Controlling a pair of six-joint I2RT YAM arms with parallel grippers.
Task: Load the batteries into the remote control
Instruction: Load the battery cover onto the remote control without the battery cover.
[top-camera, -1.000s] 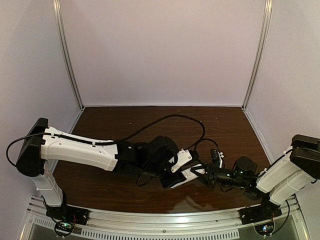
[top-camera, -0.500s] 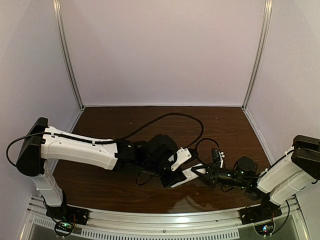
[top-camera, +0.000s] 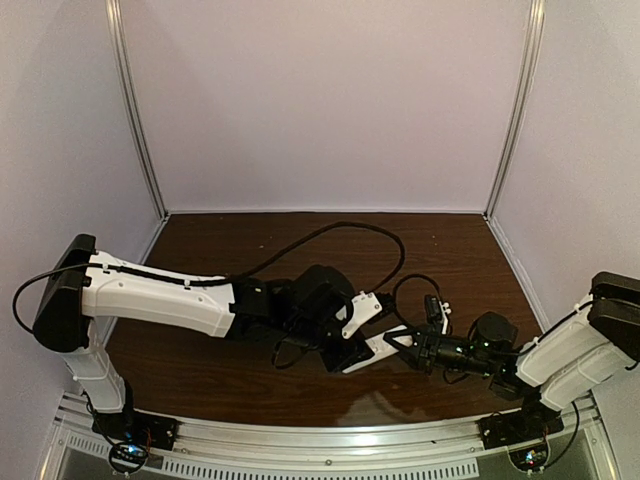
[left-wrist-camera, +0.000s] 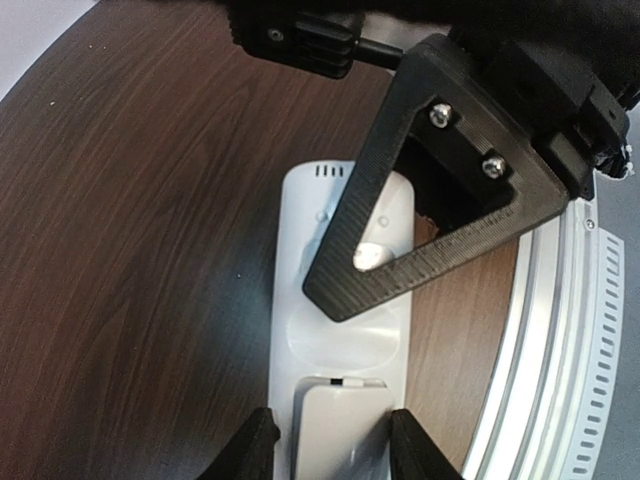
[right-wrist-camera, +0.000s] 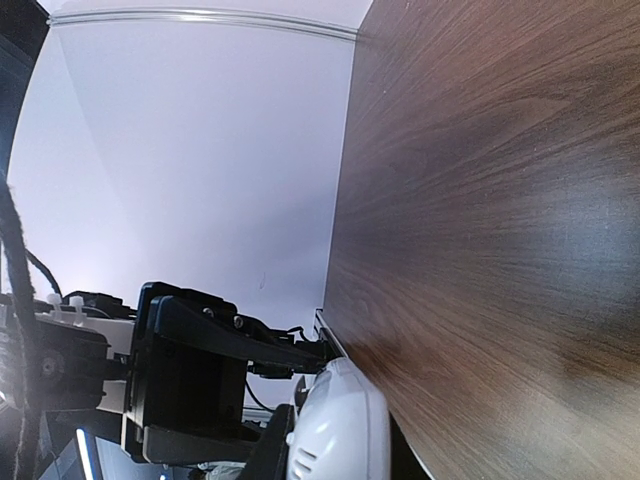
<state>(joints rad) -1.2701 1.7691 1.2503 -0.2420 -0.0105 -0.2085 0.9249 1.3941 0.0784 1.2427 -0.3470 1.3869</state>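
The white remote control (left-wrist-camera: 345, 330) lies with its plain back up, low over the brown table (left-wrist-camera: 130, 230). A white cover piece (left-wrist-camera: 340, 430) sits in the recess of its back. My left gripper (left-wrist-camera: 335, 445) is shut on that end of the remote, one finger on each side. My right gripper (right-wrist-camera: 335, 455) is shut on the other, rounded end (right-wrist-camera: 335, 430); one of its fingers (left-wrist-camera: 420, 210) lies across the remote's back. In the top view the remote (top-camera: 377, 349) bridges the left gripper (top-camera: 350, 352) and right gripper (top-camera: 400, 345). No batteries are in view.
A black cable (top-camera: 350, 232) loops over the table behind the left arm. The table's metal front rail (left-wrist-camera: 560, 330) runs just beside the remote. White walls close in the back and both sides.
Both grippers and the remote have hardly moved; both grips are unchanged.
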